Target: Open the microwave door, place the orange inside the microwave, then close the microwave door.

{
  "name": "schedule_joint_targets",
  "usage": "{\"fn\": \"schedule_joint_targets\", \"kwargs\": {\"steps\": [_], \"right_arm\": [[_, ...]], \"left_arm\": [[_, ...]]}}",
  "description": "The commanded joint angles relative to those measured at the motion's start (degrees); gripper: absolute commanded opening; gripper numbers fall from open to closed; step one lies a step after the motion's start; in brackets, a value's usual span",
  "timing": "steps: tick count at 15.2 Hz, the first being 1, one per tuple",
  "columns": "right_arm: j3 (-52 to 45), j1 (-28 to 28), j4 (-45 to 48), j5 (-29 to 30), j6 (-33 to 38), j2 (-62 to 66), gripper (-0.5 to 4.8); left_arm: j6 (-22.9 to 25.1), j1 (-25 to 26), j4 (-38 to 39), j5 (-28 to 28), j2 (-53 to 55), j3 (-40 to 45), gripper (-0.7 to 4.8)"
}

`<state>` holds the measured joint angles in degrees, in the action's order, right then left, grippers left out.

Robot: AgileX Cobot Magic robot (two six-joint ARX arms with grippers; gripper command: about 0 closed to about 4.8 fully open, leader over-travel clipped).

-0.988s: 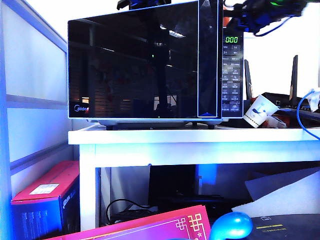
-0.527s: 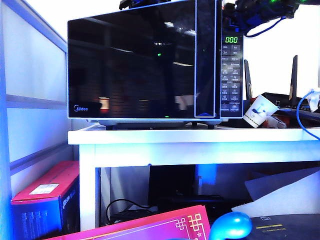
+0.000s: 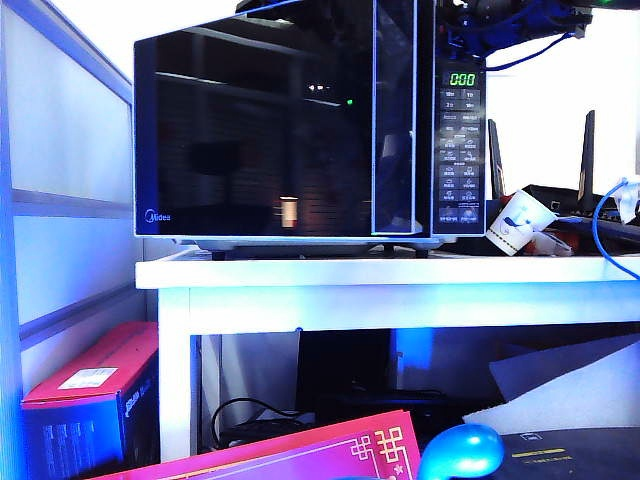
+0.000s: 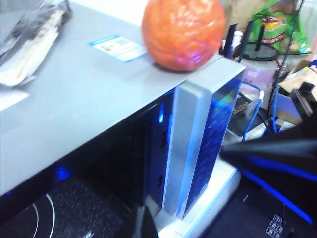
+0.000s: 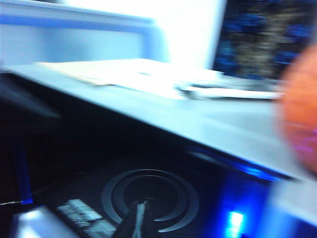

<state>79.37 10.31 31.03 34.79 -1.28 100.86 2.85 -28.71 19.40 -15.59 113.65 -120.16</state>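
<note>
Right claw (image 5: 141, 218) is clenched on nothing, its tips a dark wedge hanging over the turntable rings inside the open cavity. My read is it's using the shut tips as a hook or pusher on the door, not grasping anything. The left claw (image 4: 143, 225) only shows as a sliver at the frame edge, but it's clenched on nothing too.

Going big to small: the microwave (image 3: 290, 125) sits on the white worktop (image 3: 390, 272), and the microwave door (image 3: 260, 130) is swung partway out, its handle side away from the button panel, so the opening step looks underway but not finished. The orange (image 4: 183, 30) is parked on the microwave's top near the front corner over the panel, within reach, not yet inside.

Both arms hover above the oven; the right wrist view is blurry, so maybe mid-swing.
</note>
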Motion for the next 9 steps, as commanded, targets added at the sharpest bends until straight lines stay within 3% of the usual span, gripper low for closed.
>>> {"fn": "schedule_joint_targets", "kwargs": {"steps": [1,9], "right_arm": [[0.2,0.9,0.9,3.2,1.1,-0.5,0.00],[0.2,3.8,1.0,7.5,1.7,-0.9,0.00]], "left_arm": [[-0.1,-0.2,1.5,0.3,-0.6,0.2,-0.05],[0.1,-0.1,3.2,0.3,-1.4,-3.7,-0.05]]}}
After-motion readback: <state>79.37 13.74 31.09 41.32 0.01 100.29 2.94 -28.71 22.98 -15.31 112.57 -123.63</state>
